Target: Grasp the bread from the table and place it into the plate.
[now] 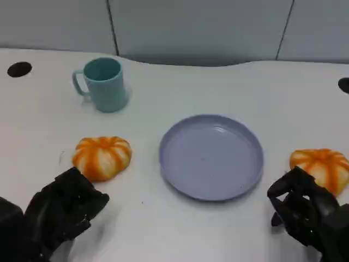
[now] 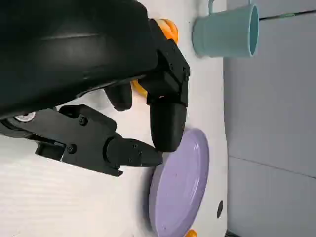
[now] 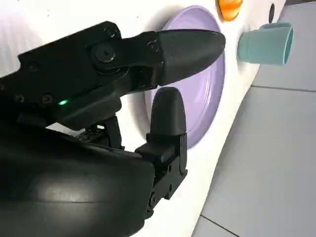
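Two orange-and-white striped bread buns lie on the white table. The left bun (image 1: 102,157) sits left of the lavender plate (image 1: 211,158), and the right bun (image 1: 322,166) sits right of it. The plate holds nothing. My left hand (image 1: 65,210) hovers just in front of the left bun, fingers nearly closed and holding nothing. My right hand (image 1: 302,210) sits close in front of the right bun, also holding nothing. In the left wrist view the left hand (image 2: 98,74) hides most of the bun (image 2: 169,29), with the plate (image 2: 182,187) beyond. In the right wrist view the right hand (image 3: 98,123) stands before the plate (image 3: 210,89).
A teal mug (image 1: 103,84) stands upright at the back left, behind the left bun; it shows as the mug (image 2: 227,32) and the mug (image 3: 264,44) in the wrist views. Dark round holes (image 1: 19,69) mark the table's far corners. A grey wall panel runs behind the table.
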Motion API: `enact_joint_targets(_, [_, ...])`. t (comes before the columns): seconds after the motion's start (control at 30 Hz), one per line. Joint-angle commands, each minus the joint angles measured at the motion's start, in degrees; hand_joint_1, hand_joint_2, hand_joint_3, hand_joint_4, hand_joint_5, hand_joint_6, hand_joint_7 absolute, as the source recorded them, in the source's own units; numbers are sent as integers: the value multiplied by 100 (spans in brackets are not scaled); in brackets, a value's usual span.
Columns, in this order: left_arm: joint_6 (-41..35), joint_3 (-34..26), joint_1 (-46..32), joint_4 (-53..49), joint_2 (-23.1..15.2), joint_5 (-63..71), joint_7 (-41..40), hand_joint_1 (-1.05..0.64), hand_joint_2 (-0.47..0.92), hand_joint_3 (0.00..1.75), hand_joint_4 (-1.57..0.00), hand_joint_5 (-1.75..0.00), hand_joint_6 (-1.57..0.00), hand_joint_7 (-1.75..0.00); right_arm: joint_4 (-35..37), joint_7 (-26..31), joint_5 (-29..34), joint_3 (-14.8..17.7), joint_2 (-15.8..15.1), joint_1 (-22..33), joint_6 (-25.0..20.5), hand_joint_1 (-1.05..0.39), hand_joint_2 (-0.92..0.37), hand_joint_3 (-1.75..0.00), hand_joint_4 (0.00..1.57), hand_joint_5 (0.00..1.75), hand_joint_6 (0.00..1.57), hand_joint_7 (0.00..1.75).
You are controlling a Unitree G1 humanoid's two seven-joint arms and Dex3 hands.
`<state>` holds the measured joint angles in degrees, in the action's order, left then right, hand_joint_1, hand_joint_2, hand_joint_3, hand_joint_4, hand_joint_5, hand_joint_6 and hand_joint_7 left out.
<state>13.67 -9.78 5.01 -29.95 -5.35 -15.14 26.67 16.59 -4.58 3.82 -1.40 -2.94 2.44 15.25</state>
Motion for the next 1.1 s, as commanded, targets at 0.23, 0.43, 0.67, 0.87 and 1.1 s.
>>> enact_joint_targets(0.23, [42,-21,19,-9,-127,56,-38,-20,82,29,-76,-175,-58,-175,-27,33,9,31,-71,9,60,-24,-92,-34,56,175,36,175])
enact_joint_targets(0.43, [96,-22,23,-31,-133,96,-35,-19,82,30,-76,-175,-59,-175,-103,53,-36,42,-21,20,-88,-22,-92,-34,56,175,36,175])
enact_joint_targets(0.67, [53,-53,28,-23,-124,43,-11,-19,82,31,-77,-175,-59,-175,-59,84,28,15,-34,8,2,-23,-92,-34,56,175,36,175])
enact_joint_targets(0.87, [1407,79,-21,227,-229,887,-518,-22,82,31,-77,-175,-58,-175,-84,39,-30,4,-8,16,-85,-24,-92,-34,56,175,37,175])
enact_joint_targets(1.1, [2564,425,172,668,-732,3344,-2294,-19,85,30,-80,-175,-54,-175,48,88,37,-40,15,-56,23,-24,-92,-33,56,175,38,175])
